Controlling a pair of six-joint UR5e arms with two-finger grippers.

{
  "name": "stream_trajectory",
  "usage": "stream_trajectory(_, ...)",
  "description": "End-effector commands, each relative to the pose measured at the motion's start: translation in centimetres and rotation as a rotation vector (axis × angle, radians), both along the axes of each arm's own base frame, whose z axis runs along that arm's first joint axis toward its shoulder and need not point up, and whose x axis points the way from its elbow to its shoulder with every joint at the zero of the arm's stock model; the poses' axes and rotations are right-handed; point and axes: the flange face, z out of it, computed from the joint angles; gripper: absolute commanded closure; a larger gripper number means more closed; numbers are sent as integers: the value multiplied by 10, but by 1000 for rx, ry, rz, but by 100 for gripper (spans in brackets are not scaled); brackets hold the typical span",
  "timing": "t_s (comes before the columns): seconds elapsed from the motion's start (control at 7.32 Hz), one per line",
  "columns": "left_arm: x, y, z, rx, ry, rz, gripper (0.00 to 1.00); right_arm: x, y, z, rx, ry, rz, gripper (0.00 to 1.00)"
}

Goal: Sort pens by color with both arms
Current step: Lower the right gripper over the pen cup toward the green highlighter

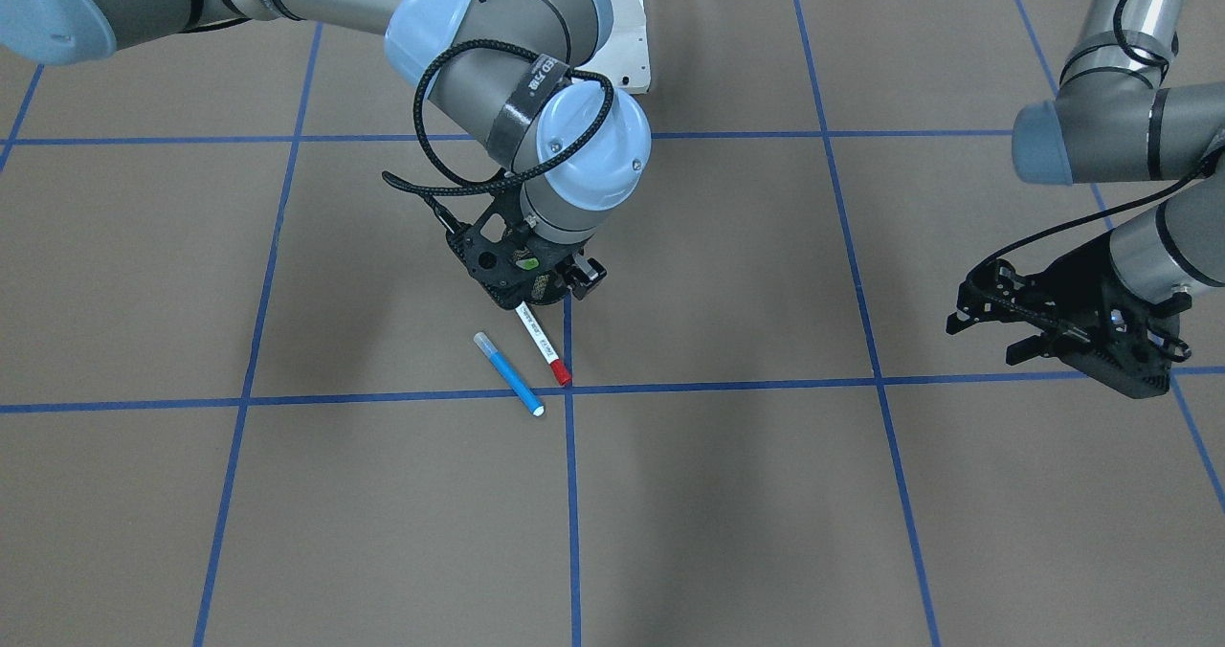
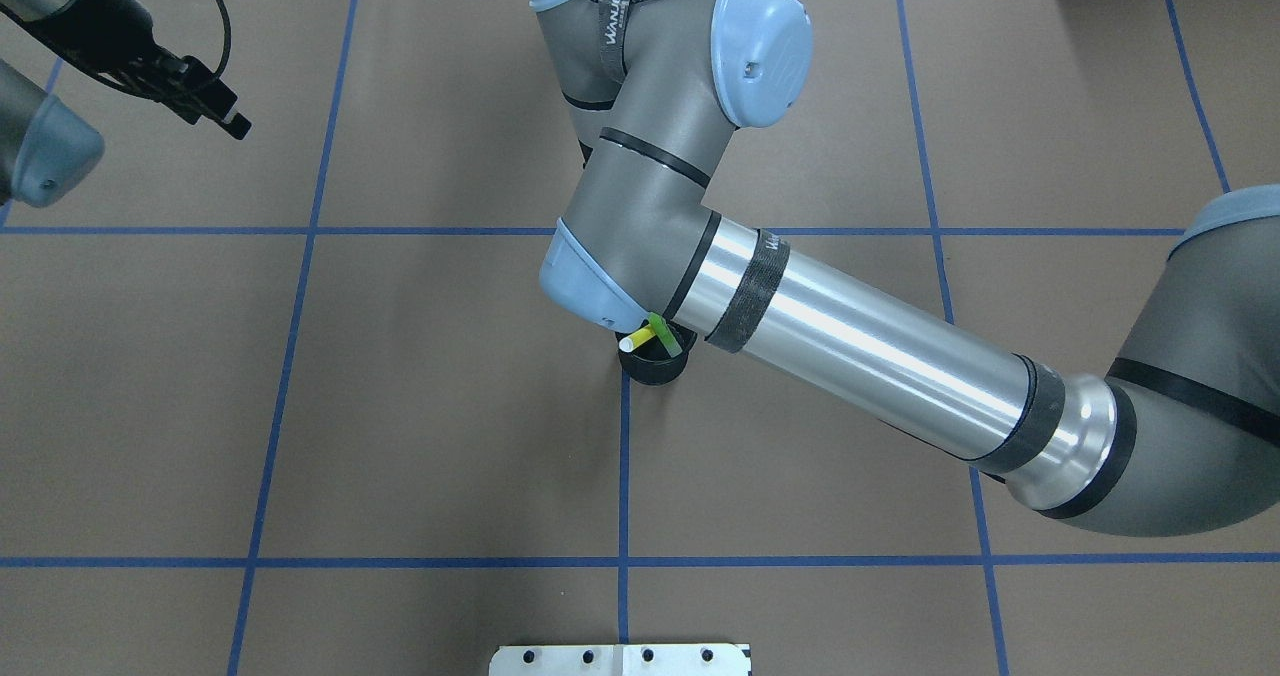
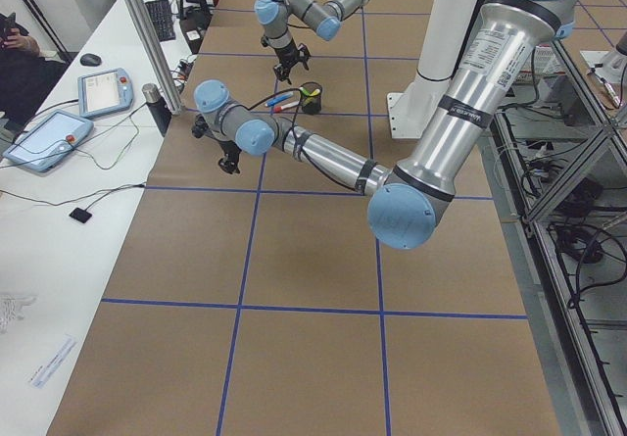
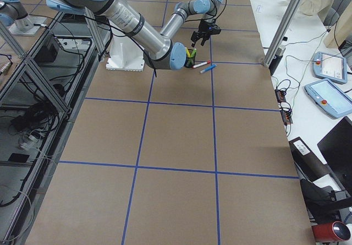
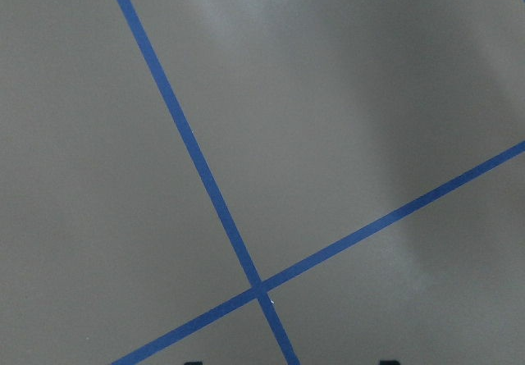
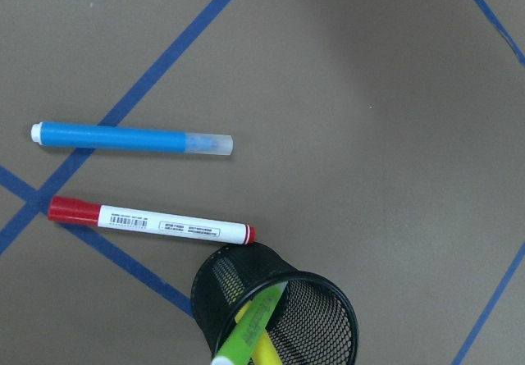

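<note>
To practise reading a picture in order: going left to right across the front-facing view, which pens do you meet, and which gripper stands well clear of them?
blue pen → white pen with red ends → left gripper, far off to the right, jaws apart over bare table.

Bright, even overhead light, no hard shadows. Broad soft shadows lie on the table (image 1: 718, 494) under the right arm (image 2: 870, 346); its silver tube carries a glare streak. Left wrist view is soft and low-contrast. Right wrist view is sharp; the blue pen (image 6: 131, 137) casts a thin shadow.
</note>
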Motion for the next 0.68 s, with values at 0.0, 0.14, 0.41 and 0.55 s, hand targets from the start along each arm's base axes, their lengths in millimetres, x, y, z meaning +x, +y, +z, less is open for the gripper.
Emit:
stream_trajectory(0.0, 0, 3, 8, 0, -7, 4, 22, -16, -9, 14, -4, -10, 21, 12)
stream_trajectory(0.14, 1, 4, 8, 1, -7, 6, 22, -21, -4, 14, -17, -5, 30, 14)
stream_trajectory(0.41, 0, 3, 8, 1, -7, 5, 22, -32, 10, 12, -34, -5, 24, 20)
stream_trajectory(0.55, 0, 7, 17, -1, -12, 13, 22, -33, 13, 9, -31, -12, 20, 25)
